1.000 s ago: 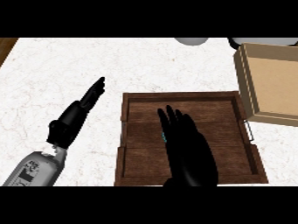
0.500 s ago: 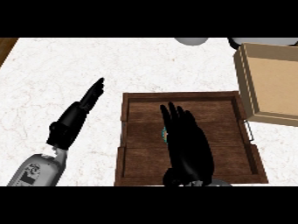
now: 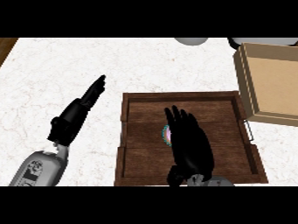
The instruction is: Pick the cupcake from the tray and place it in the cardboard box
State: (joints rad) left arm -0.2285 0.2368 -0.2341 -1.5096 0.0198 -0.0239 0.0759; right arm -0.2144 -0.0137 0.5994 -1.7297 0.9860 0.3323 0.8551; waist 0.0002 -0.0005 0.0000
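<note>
Head view: we look steeply down on a white marbled counter (image 3: 144, 65).
Cupcake (image 3: 167, 133): we see only a sliver of it, a pale pink and teal curved edge showing at 9 o'clock of our right hand; the rest is hidden beneath the hand, so we cannot tell its full shape.
Cupcake place: inside the tray, near its middle.
Tray (image 3: 138, 127): dark brown wood, rectangular, with raised walls and a thin metal handle on its right side.
Right hand (image 3: 188, 142): we hold it over the tray's centre, fingers pointing to 12 o'clock and laid over the cupcake; whether they grasp it we cannot tell.
Left hand (image 3: 80, 113): it lies at 9 o'clock of the tray, over the counter, fingers straight and released, pointing to about 1 o'clock.
Cardboard box (image 3: 281, 83): tan, open-topped, at 2 o'clock of the tray, just beside its right corner.
</note>
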